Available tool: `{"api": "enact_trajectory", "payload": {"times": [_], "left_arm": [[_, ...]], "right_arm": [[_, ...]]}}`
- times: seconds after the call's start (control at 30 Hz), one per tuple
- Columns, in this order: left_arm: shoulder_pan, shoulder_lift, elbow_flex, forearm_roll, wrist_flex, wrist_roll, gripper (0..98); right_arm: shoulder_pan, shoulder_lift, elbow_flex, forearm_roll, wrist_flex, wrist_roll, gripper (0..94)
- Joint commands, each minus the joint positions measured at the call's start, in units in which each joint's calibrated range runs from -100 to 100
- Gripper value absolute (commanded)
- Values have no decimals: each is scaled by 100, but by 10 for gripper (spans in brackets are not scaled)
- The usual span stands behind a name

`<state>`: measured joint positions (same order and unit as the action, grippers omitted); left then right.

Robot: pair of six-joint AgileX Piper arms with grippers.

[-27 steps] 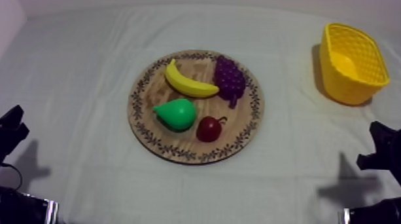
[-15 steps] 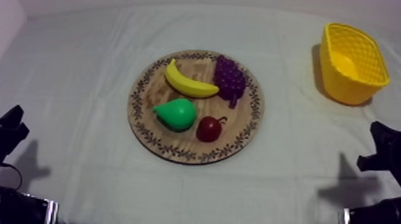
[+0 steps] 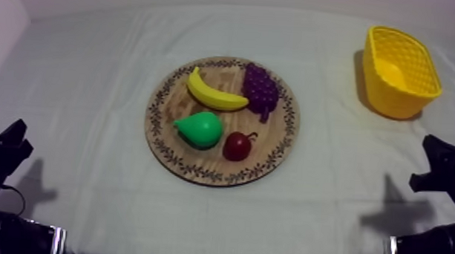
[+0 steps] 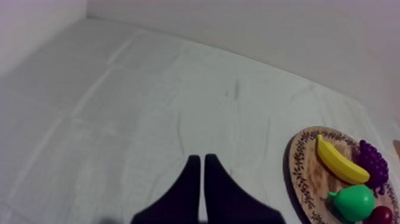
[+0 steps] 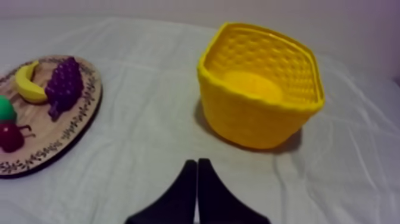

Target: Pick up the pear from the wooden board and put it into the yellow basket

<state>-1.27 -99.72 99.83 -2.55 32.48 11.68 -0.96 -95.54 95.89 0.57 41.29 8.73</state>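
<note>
Right gripper (image 5: 196,162) with black fingers together in a narrow wedge above the grey-white cloth (image 5: 149,113), yellow basket (image 5: 256,122) upright beyond it, wooden board (image 5: 66,140) well apart from the basket, bearing banana (image 5: 27,84), grapes (image 5: 64,83), small red fruit (image 5: 11,136), edge of green pear (image 5: 5,109)

The green pear (image 3: 199,128) lies on its side on the round, pattern-rimmed board (image 3: 210,159), narrow end pointing left. The yellow basket (image 3: 397,100) stands mouth up, well apart at the table's far right.
</note>
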Motion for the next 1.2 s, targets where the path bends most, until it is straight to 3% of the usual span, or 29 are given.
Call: {"api": "enact_trajectory", "payload": {"times": [0.0, 0.33, 0.8, 1.17], "left_arm": [[0, -2, -5, -1, 1, 2, 1], [0, -2, -5, -1, 1, 2, 1], [0, -2, -5, -1, 1, 1, 1], [0, -2, -5, -1, 1, 2, 1]], "right_arm": [[-196, 112, -490, 88, 394, -142, 4], [-366, 2018, -2682, -22, 865, -254, 4], [-577, 5249, -6183, -883, 2144, 527, 21], [-1165, 7121, -7235, -1333, 2670, 1255, 13]]}}
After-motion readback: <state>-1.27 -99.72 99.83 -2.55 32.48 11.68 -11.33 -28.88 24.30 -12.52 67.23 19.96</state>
